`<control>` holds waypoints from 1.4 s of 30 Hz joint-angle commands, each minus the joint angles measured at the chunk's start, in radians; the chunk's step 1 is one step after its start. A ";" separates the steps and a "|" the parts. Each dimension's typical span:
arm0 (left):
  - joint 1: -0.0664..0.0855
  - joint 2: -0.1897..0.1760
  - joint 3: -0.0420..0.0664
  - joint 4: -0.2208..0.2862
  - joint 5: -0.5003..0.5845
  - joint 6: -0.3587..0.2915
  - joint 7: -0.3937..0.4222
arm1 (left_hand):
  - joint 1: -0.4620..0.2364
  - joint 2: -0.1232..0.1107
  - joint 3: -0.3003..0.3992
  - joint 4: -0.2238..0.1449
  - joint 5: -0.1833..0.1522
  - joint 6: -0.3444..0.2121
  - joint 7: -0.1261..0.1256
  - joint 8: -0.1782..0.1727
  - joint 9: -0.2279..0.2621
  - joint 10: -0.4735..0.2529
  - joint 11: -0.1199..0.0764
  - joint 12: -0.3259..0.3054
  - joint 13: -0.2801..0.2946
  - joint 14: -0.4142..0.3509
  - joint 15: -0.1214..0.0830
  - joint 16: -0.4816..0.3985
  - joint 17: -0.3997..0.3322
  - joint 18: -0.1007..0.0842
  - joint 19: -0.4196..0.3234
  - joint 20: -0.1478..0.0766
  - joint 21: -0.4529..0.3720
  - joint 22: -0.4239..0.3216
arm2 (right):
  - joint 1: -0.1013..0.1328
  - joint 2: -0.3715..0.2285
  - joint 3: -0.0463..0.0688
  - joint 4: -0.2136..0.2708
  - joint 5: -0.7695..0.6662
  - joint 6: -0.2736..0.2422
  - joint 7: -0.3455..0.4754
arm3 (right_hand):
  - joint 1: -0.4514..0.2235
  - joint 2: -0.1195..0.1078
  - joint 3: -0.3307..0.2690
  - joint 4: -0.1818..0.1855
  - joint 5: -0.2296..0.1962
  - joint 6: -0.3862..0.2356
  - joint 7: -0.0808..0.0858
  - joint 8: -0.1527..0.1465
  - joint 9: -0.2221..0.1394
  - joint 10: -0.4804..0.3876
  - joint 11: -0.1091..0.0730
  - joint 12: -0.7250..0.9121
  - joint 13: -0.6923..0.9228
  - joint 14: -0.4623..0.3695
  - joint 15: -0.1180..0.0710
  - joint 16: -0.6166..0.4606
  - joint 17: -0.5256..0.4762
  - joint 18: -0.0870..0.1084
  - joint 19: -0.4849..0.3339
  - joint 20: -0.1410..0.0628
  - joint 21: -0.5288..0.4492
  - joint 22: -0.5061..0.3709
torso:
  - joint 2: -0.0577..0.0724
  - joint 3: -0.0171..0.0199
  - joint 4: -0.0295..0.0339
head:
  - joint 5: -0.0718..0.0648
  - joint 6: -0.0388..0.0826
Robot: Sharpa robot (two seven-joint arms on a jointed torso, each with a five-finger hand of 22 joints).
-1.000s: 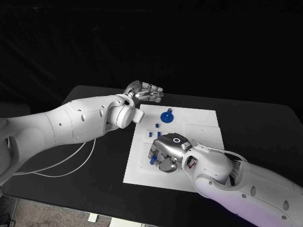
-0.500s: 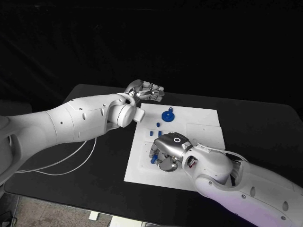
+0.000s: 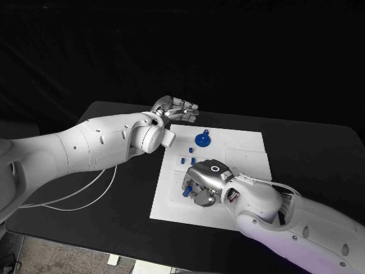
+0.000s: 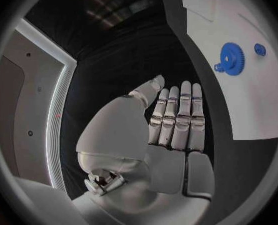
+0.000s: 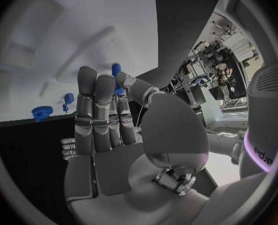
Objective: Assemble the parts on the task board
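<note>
Black tabletop (image 3: pixel 314 154) centre frame, white task board (image 3: pixel 240 149) on it, my left hand (image 3: pixel 176 109) fingers straight together, empty, right hand (image 3: pixel 202 184) fingers pinching blue part (image 5: pixel 117 74), blue gear (image 4: pixel 233 59) clear in left wrist view.

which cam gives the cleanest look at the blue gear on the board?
Left wrist view: the blue gear lies unobstructed on the task board, teeth visible. Head view shows it smaller, near the board's far edge. Right wrist view catches it tiny at the board's edge.

blue part (image 3: pixel 185 194) partly hidden by right hand (image 3: pixel 203 184), grip unclear
</note>
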 commanded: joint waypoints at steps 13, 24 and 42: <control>0.000 0.001 0.001 0.001 -0.003 0.016 0.004 | -0.010 0.002 -0.004 0.001 -0.005 -0.008 0.003 0.003 0.001 -0.009 0.000 -0.002 0.000 -0.011 0.000 -0.004 0.000 -0.010 0.006 0.002 0.005 -0.012 | -0.004 -0.006 -0.002 -0.006 -0.027 0.030 -0.020 | -0.007 0.007 0.001 -0.002 0.008 0.008 0.000 0.005 0.001 0.044 -0.036 0.004 0.000 0.002 -0.008 0.006 0.002 0.013 0.030 -0.007 -0.006 0.004 | 0.000 -0.0003 -0.0005 | 0.002 0.000; -0.001 0.002 0.001 0.000 -0.003 0.018 0.004 | -0.010 0.002 -0.004 0.001 -0.005 -0.008 0.003 0.003 0.001 -0.009 0.000 -0.002 0.000 -0.011 0.000 -0.004 0.000 -0.010 0.006 0.002 0.005 -0.012 | -0.004 0.003 -0.002 -0.012 -0.033 0.046 -0.025 | -0.008 0.007 0.001 -0.003 0.009 0.007 0.000 0.005 0.001 0.043 -0.036 0.004 0.000 0.001 -0.008 0.006 0.001 0.013 0.030 -0.007 -0.009 0.009 | 0.000 -0.0009 -0.0003 | -0.002 0.004; -0.001 0.007 0.001 -0.004 -0.003 0.020 0.002 | -0.010 0.002 -0.004 0.001 -0.005 -0.008 0.003 0.003 0.001 -0.009 0.000 -0.002 0.000 -0.011 0.000 -0.004 0.000 -0.010 0.006 0.002 0.005 -0.012 | -0.003 0.037 -0.017 -0.032 -0.041 0.072 -0.022 | -0.021 0.001 -0.054 0.002 0.074 -0.001 0.001 0.005 0.000 0.033 -0.037 0.003 0.000 -0.001 -0.006 0.002 -0.001 0.010 0.027 -0.004 -0.022 0.016 | 0.000 -0.0015 0.0008 | -0.004 0.007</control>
